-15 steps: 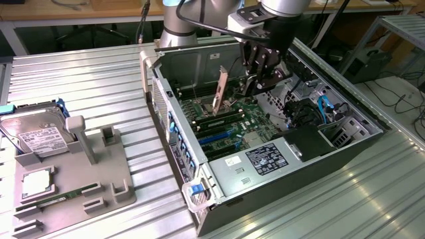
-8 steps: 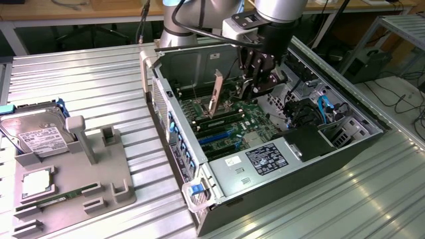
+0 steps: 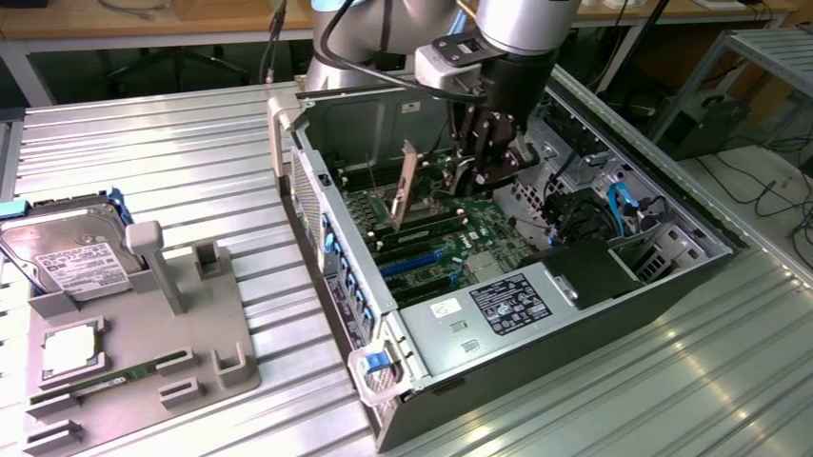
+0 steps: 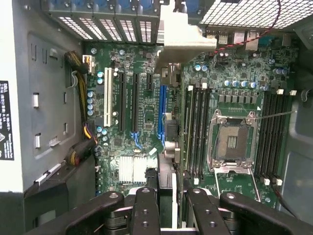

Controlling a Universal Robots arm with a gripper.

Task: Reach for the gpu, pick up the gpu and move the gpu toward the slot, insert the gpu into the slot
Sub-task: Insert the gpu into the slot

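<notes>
The gripper (image 3: pixel 489 152) holds the gpu (image 3: pixel 406 186) tight by its top edge, inside the open computer case (image 3: pixel 559 314). The card stands on its edge right above the blue slot (image 4: pixel 161 110), its long side running along the slot and its silver bracket (image 4: pixel 178 34) toward the case's back wall.

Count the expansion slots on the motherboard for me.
5, side by side: a white slot nearest the gray cover, two long black slots, a short black slot, and the blue slot by the gpu. The gpu may hide more.
</notes>
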